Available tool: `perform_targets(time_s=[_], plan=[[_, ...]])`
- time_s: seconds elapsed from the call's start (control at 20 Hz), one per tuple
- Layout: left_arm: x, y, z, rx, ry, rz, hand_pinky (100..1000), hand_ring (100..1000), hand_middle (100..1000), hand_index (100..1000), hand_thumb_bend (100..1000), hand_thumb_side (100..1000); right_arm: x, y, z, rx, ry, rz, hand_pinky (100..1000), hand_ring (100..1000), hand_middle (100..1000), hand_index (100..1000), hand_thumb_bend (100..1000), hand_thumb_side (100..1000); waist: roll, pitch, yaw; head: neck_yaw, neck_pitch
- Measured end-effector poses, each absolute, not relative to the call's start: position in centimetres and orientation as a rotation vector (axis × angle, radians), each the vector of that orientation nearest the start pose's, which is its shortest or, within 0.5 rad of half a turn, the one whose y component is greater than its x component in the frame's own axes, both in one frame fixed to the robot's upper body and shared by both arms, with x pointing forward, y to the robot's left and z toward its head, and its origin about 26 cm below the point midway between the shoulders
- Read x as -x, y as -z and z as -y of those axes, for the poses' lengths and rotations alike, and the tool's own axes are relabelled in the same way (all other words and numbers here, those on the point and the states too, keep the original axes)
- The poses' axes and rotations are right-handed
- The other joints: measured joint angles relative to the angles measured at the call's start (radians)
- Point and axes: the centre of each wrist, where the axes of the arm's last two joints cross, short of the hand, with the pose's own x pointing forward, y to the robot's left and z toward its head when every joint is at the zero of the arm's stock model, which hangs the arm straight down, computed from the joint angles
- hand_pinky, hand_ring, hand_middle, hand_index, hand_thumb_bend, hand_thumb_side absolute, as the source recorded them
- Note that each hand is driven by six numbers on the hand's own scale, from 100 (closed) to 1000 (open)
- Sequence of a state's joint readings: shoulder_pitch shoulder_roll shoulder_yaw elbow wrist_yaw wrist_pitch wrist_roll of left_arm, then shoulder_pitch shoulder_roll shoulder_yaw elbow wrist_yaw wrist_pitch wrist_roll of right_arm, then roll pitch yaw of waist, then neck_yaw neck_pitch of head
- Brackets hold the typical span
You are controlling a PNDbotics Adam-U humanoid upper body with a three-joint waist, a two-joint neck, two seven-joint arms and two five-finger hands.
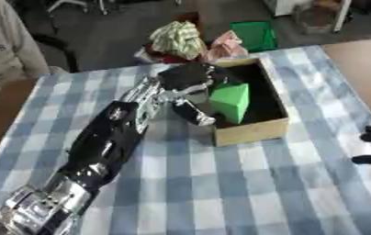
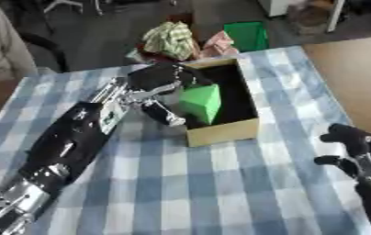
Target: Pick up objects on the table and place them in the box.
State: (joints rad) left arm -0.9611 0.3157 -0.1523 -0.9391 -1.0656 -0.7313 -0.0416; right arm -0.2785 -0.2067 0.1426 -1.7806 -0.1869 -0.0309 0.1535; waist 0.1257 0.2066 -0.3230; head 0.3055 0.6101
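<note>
A cardboard box (image 1: 253,131) with a dark inside stands on the checked cloth at the table's far middle. A green block (image 1: 232,102) sits tilted inside it, near the left wall. My left hand (image 1: 187,77) reaches over the box's left rim. Its fingers curl over the block's upper left and its thumb (image 1: 195,114) runs down along the block's lower left side. My right hand (image 2: 356,146) hovers above the table's right edge, away from the box, fingers relaxed and holding nothing.
The blue-and-white checked cloth (image 1: 221,183) covers the table. Beyond the far edge lie a checked bundle (image 1: 177,39), a pink thing (image 1: 227,45) and a green bin (image 1: 255,35). A brown wooden surface (image 2: 353,78) adjoins on the right. A person sits at far left.
</note>
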Motion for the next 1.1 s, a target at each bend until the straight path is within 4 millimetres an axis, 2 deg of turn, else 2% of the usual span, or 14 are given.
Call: perform_targets(time_s=[0.15,0.45,0.6,0.9,0.95,1.1], plan=[[-48.1,-18.7,-21.9,0.899,-2.160,-2.483,850,877,929,960,150,503,-32.3,-12.5,21.5,-0.313,-0.400,2.011,646,1000,678,823,100,653,0.002,0.000,0.000,0.000,0.000],[-47.9,-19.3,-21.3,0.855,-2.141,-2.491,863,889,941,968,137,532,-32.3,-12.4,21.5,-0.313,-0.400,2.008,647,1000,678,823,100,652,0.002,0.000,0.000,0.000,0.000],[-47.9,-19.4,-21.2,0.846,-2.139,-2.501,875,899,948,970,115,602,-32.4,-12.3,21.6,-0.312,-0.399,2.006,647,1000,678,823,100,655,0.002,-0.001,0.000,0.000,0.000],[-47.8,-19.5,-21.2,0.840,-2.139,-2.512,875,899,948,970,115,602,-32.4,-12.3,21.6,-0.312,-0.399,2.006,647,1000,678,823,100,655,0.002,-0.002,0.000,0.000,0.000],[-47.8,-19.5,-21.2,0.839,-2.139,-2.511,1000,1000,1000,1000,100,830,-32.4,-12.3,21.6,-0.312,-0.399,2.006,647,1000,678,823,100,655,0.002,-0.002,0.000,0.000,0.000],[-47.6,-19.9,-20.8,0.837,-2.144,-2.473,1000,1000,1000,1000,100,847,-32.3,-12.3,21.6,-0.312,-0.399,2.005,647,1000,678,823,100,655,0.002,-0.002,0.000,0.000,0.000]])
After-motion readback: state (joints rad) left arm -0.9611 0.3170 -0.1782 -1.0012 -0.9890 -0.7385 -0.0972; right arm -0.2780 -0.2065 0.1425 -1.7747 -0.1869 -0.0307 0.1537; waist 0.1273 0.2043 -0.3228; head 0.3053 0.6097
